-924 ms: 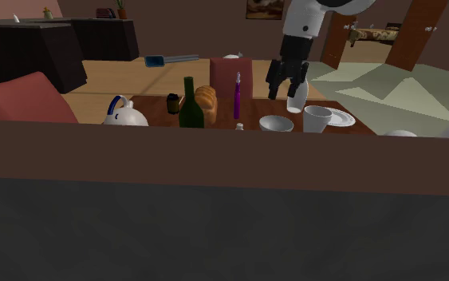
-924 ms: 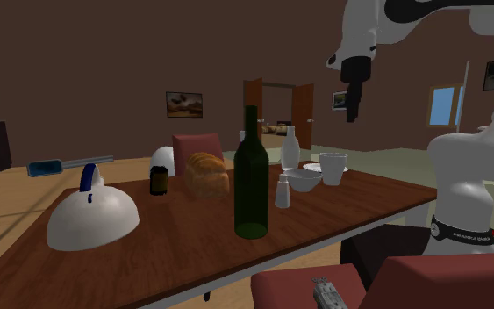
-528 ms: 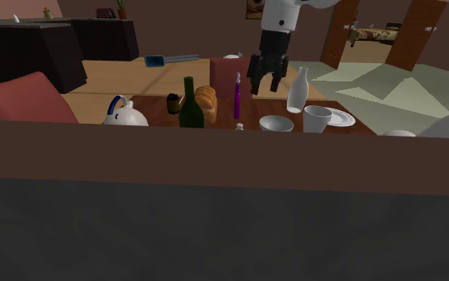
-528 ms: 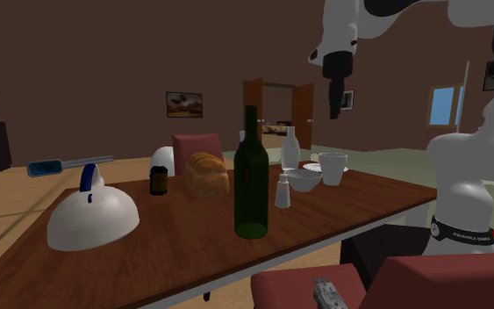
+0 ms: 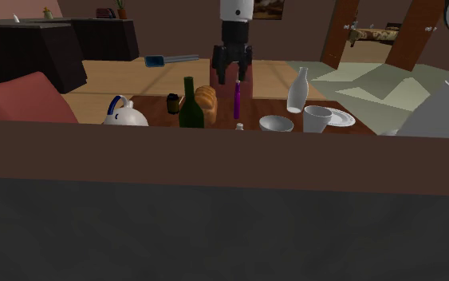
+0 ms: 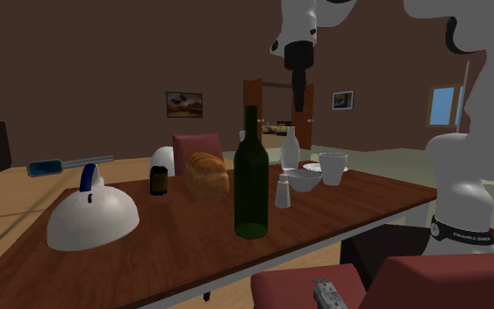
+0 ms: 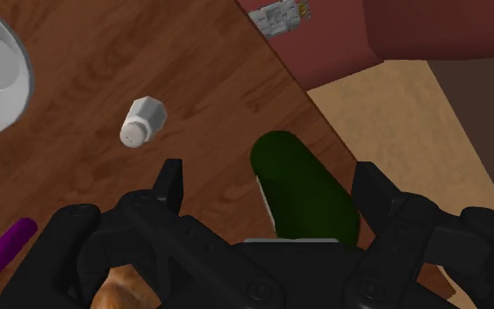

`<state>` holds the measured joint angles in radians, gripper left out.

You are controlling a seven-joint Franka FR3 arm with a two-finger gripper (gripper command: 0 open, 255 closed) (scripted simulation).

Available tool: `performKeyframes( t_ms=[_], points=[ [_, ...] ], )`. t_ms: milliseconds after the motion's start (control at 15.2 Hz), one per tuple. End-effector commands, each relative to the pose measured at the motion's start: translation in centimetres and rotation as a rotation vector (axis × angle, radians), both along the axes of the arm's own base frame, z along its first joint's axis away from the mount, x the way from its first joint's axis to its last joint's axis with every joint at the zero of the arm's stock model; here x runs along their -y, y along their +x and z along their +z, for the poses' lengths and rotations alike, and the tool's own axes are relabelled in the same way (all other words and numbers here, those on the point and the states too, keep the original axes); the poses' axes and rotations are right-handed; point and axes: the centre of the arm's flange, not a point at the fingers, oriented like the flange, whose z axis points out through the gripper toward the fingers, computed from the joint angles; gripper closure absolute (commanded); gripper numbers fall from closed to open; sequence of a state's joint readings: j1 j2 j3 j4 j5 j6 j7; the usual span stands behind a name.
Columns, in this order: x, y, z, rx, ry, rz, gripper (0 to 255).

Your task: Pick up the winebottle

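Observation:
The wine bottle (image 5: 189,104) is dark green and stands upright near the front edge of the wooden table (image 5: 151,104). In the second exterior view the wine bottle (image 6: 251,176) is the tallest thing on the table (image 6: 368,198). My gripper (image 5: 232,80) hangs open high above the table, over the bread and the purple bottle, a little to the shoulder view's right of the wine bottle. The gripper (image 6: 298,104) points straight down. In the wrist view the wine bottle (image 7: 306,189) shows from above, far below the open gripper (image 7: 271,184), nearer one finger, with nothing touching it.
Around the bottle stand a bread loaf (image 5: 206,99), a purple bottle (image 5: 237,99), a dark jar (image 5: 173,103), a white kettle (image 5: 124,114) and a salt shaker (image 7: 140,123). A white vase (image 5: 297,89), bowl (image 5: 276,124), cup (image 5: 317,118) and plate (image 5: 341,118) sit further right. Red chairs (image 5: 19,97) flank the table.
The arm has swung toward the shoulder view's left, from beside the white vase to above the bread and purple bottle, closer to the wine bottle. The fingers stay open.

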<state>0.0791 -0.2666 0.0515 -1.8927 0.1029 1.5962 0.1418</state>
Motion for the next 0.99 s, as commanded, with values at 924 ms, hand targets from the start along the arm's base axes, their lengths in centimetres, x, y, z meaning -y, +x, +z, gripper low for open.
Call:
performKeyframes(
  t_ms=[924],
  points=[
    [-9.1,13.5,-0.7,-0.061,-0.050,0.150,0]
  ],
)
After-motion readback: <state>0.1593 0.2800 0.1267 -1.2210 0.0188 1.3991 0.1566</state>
